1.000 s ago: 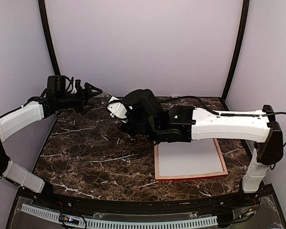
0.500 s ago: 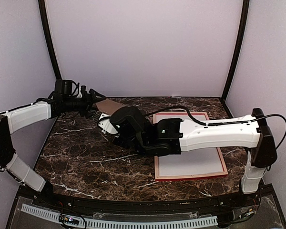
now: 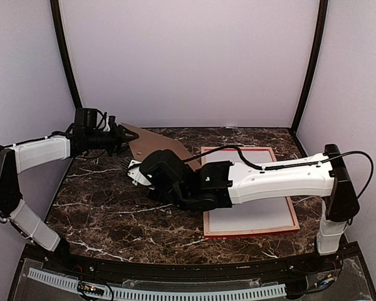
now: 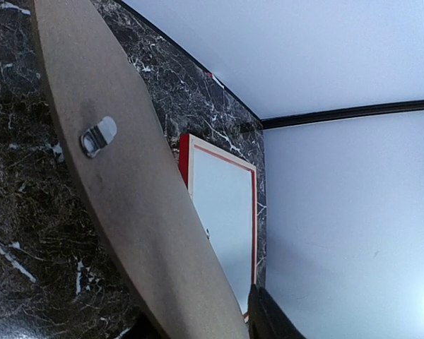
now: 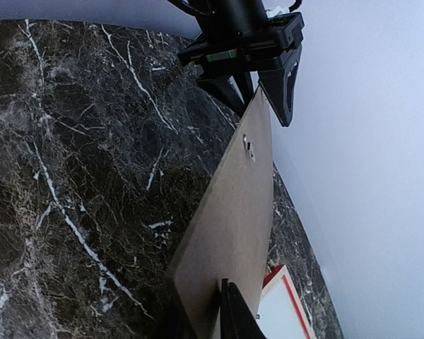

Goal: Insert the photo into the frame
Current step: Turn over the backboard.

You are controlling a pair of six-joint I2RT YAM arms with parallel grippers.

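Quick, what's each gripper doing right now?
Left gripper: astride the brown backing board at its far edge; grip cannot be told.
Right gripper: at the board's near edge; nearly shut.

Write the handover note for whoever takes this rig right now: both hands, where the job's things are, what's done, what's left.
Left hand: open, jaws astride the left end of the brown backing board, which is tilted above the table.
Right hand: at the board's opposite edge; grip cannot be told.
Frame: flat on the table's right side, a white panel inside it; whether that is the photo's back is unclear.
Done: nothing confirmed.
Left: set the board down, confirm the photo sits in the frame.
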